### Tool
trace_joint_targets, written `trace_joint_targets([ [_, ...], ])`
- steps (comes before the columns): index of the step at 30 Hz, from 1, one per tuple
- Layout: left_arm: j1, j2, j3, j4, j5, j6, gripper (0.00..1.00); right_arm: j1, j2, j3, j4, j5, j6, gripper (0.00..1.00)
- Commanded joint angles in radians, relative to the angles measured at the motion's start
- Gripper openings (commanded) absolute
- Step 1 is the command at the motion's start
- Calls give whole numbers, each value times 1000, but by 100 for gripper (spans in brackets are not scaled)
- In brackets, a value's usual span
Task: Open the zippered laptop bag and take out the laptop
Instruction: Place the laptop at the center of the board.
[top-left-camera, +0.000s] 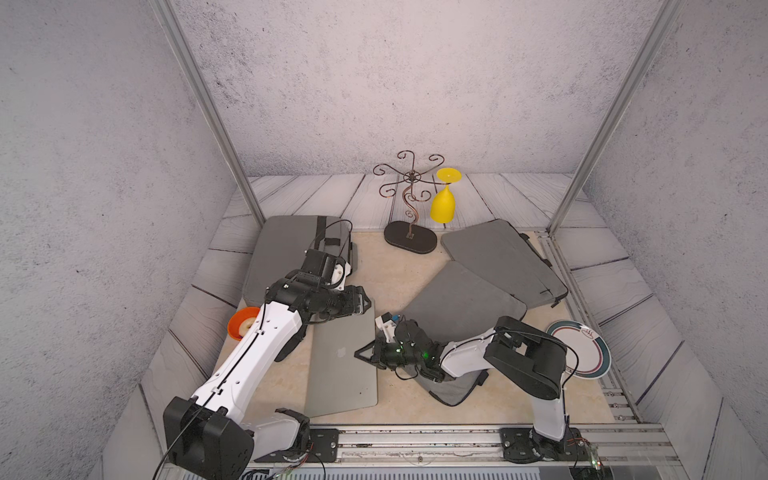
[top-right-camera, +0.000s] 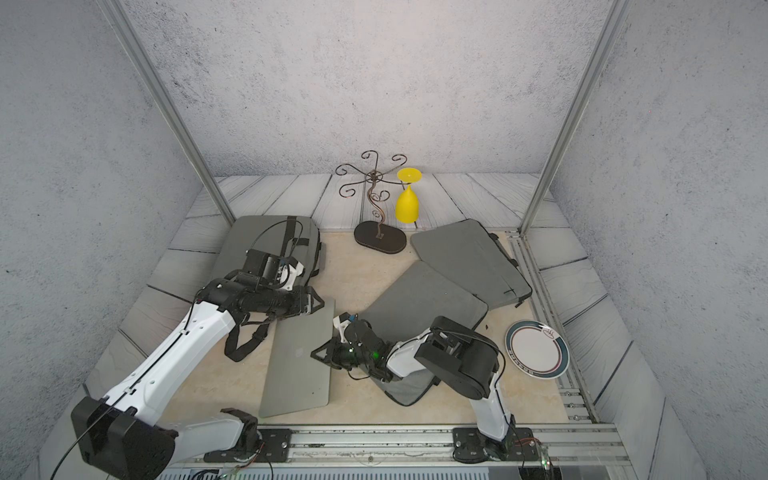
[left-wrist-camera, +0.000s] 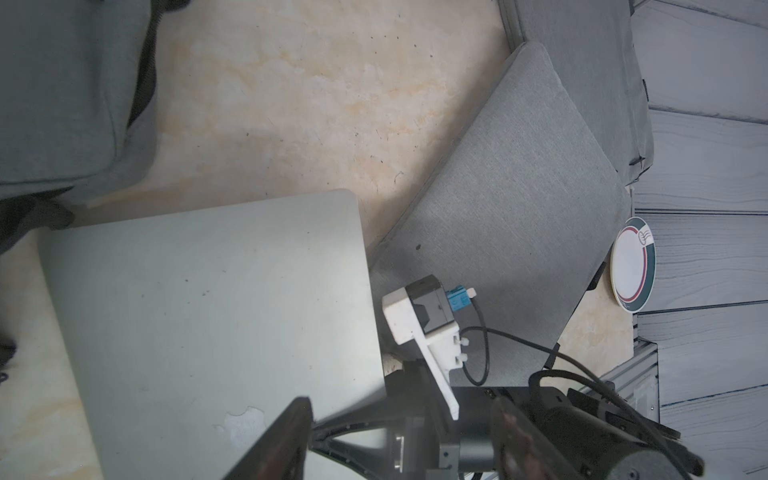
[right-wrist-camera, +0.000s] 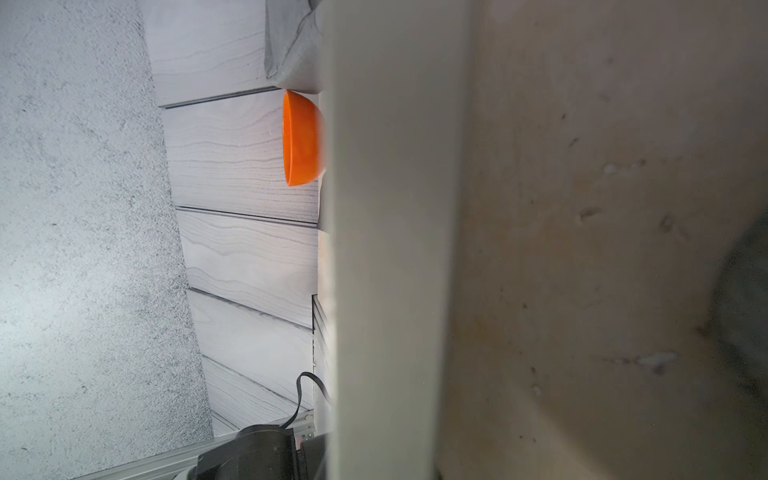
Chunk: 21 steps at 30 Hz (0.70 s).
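A: Where to look for the laptop (top-left-camera: 343, 365)?

B: Look at six o'clock on the table (top-left-camera: 399, 274): held tilted and bare, clear of the laptop bag (top-left-camera: 461, 299) at its three o'clock.

A: And the grips?

B: Note the right gripper (top-left-camera: 363, 354) pinching the laptop's three-o'clock edge, by the look of it. Note the left gripper (top-left-camera: 362, 301) spread wide above the twelve-o'clock corner, grasping nothing.

A: Worth fearing what?

B: Probably a slip or twist when lifting by so thin a one-sided pinch. Could also scrape the lid with those spread jaws, or shove it towards the orange bowl (top-left-camera: 240, 328) at nine o'clock.
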Motion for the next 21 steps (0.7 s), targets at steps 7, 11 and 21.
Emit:
trace_joint_targets([
  [7, -4, -20, -28, 19, 26, -16, 70, 43, 93, 91, 184, 60, 61, 15],
  [11, -4, -33, -36, 12, 21, -13, 70, 59, 129, 106, 207, 79, 80, 18],
  [21, -3, -65, -55, -20, 7, 0, 70, 70, 98, 72, 111, 97, 7, 39],
])
